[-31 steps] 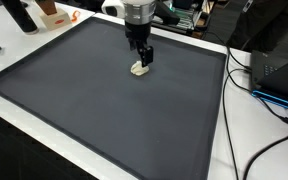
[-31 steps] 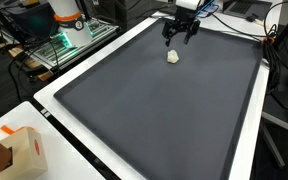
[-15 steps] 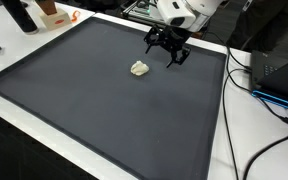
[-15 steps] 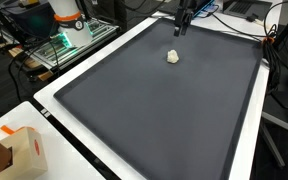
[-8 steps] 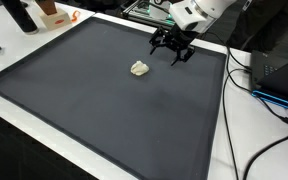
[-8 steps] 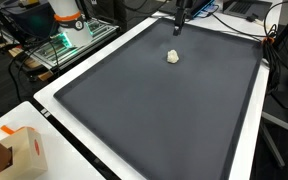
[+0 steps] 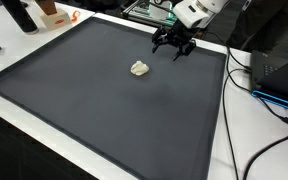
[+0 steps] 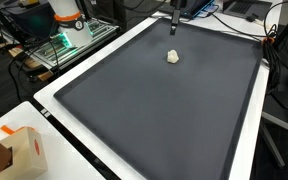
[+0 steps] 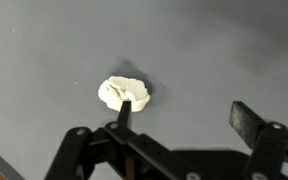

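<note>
A small cream-white lump (image 7: 138, 68) lies on the dark grey mat (image 7: 104, 110), alone near its far part; it also shows in an exterior view (image 8: 173, 57) and in the wrist view (image 9: 122, 93). My gripper (image 7: 173, 47) hangs open and empty above the mat near its far edge, well clear of the lump and raised off the surface. In an exterior view the gripper (image 8: 176, 22) is partly cut off at the top. In the wrist view the open fingers (image 9: 187, 115) frame bare mat, with the lump beyond one fingertip.
The mat lies on a white table (image 7: 224, 110). Cables (image 7: 269, 95) and dark equipment lie beside it. A cardboard box (image 8: 19, 150) sits at a near corner. An orange and white object (image 8: 64, 12) and electronics stand at the far side.
My gripper has moved away toward the mat's far edge. The lump stays where it lay. In the last half second the gripper only drifted slightly.
</note>
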You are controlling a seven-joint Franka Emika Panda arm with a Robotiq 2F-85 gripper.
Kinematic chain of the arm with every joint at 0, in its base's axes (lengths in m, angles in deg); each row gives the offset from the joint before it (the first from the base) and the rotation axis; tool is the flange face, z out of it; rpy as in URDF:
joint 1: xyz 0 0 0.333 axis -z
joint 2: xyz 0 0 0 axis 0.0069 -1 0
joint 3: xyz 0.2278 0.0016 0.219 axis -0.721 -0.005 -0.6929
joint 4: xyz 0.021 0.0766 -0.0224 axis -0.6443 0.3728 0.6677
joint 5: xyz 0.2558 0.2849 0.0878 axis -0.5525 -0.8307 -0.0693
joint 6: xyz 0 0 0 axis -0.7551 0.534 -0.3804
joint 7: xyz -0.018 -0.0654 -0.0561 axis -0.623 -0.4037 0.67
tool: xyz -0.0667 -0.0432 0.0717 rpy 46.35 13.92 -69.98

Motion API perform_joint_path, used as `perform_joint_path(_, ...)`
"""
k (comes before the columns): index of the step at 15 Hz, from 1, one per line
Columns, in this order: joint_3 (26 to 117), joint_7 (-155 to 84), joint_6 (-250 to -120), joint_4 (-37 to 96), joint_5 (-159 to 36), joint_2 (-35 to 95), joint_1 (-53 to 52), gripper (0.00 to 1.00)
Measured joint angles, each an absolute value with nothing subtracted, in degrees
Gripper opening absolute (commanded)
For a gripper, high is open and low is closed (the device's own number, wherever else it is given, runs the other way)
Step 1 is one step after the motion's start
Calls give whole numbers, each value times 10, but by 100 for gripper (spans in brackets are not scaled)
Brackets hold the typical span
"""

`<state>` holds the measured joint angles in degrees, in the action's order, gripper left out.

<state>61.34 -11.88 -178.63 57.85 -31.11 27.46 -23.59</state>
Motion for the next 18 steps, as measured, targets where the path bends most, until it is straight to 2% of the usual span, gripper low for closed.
perform_joint_path(13,589,-256,-1858,683,-322,356,-196,100)
perform_joint_path(18,580,-337,-1888,711,-385,384,-173,100)
